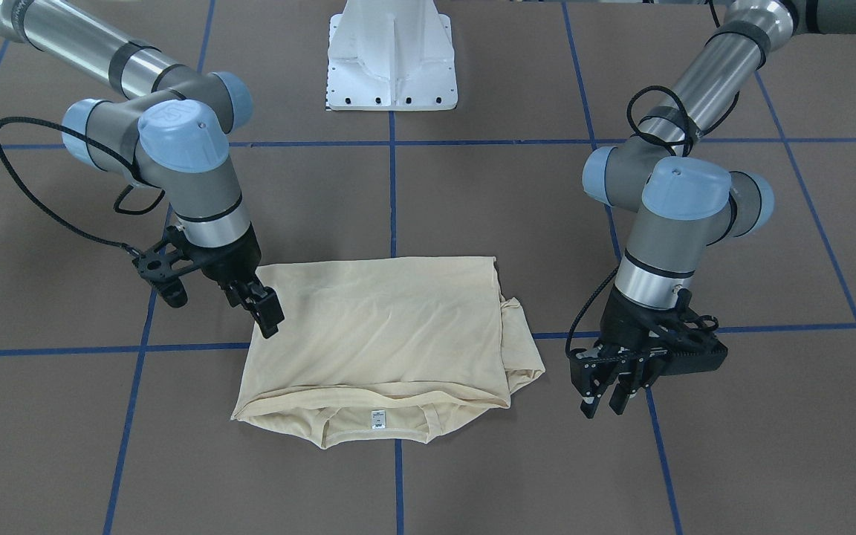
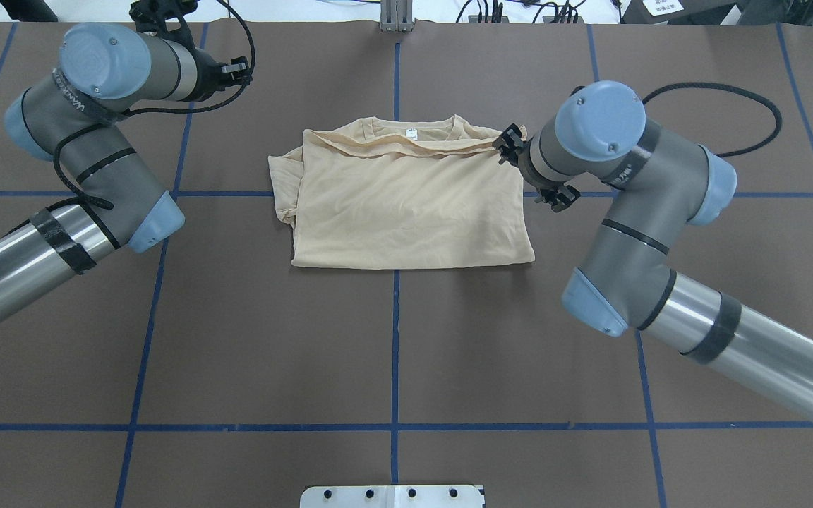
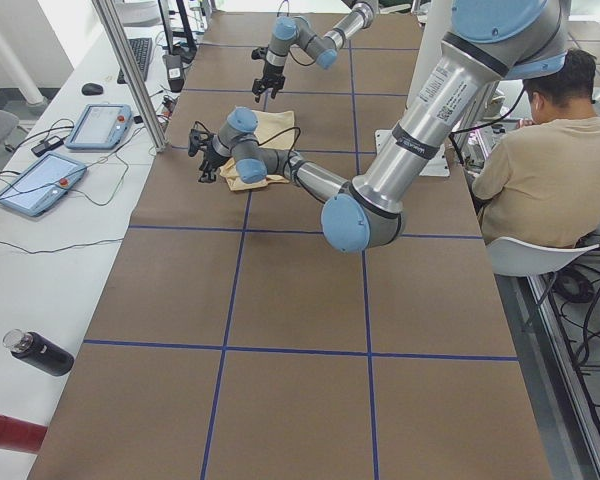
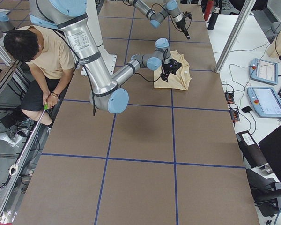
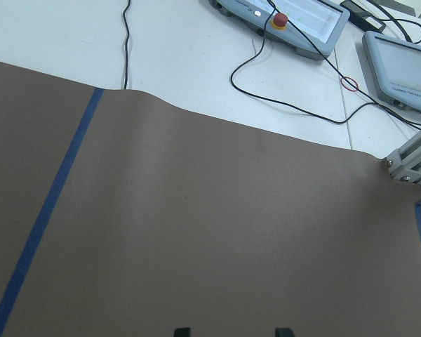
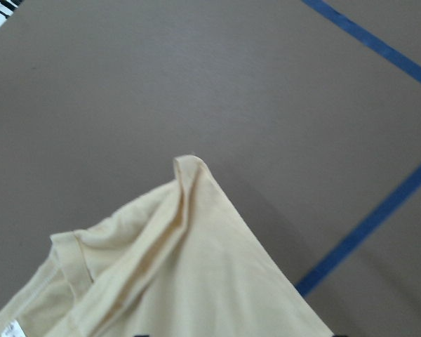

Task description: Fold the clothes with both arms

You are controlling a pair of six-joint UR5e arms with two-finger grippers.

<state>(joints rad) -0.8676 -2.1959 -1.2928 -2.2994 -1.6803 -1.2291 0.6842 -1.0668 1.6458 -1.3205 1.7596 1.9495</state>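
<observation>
The T-shirt (image 1: 383, 327) lay folded into a rough rectangle at the middle of the worktop (image 1: 472, 208), plain side up. Its collar and small white neck label (image 1: 377, 419) were on the edge far from the robot. A bunch of tucked-in fabric (image 1: 521, 342) stuck out along the shirt's edge on the robot's left.

The right arm (image 1: 183, 148) reached down over the shirt's right edge, with the right gripper (image 1: 261, 312) low above the cloth near its far right corner. In the right wrist view only two dark tips showed at the bottom edge. They were set wide apart, and the shirt corner lay flat and loose beyond them, so these jaws looked parted and held nothing.

The left arm (image 1: 684, 200) hung over bare worktop on the shirt's other side. The left gripper (image 1: 602, 405) was well clear of the cloth, beside a blue tape line (image 1: 655, 438), with its jaws parted and empty.

The white pedestal base (image 1: 392, 56) stood at the robot's edge of the worktop.
</observation>
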